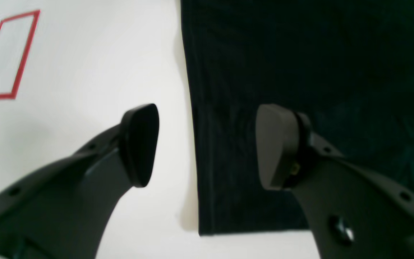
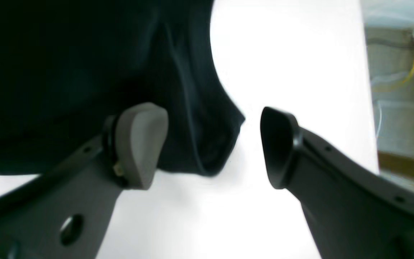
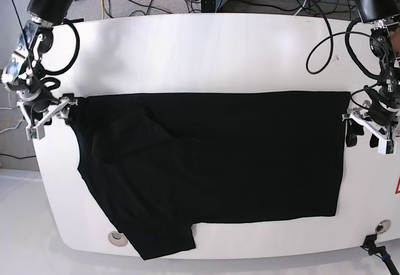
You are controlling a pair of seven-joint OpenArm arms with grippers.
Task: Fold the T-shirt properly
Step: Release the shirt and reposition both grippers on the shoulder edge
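Shirt [image 3: 237, 156] flat on bench [image 3: 187, 50], first fold made
Both grippers, left [image 1: 207, 145] and right [image 2: 214, 144], wide and empty; next, regrasp edges

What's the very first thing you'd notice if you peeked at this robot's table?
A big black T-shirt lies spread across the middle of the white table. At each end of it waits an open claw: the left gripper at the straight edge, the right gripper by a rumpled corner.

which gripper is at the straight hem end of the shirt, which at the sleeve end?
The left gripper straddles the T-shirt's straight edge near a square corner. The right gripper is over a rumpled, curved, sleeve-like end.
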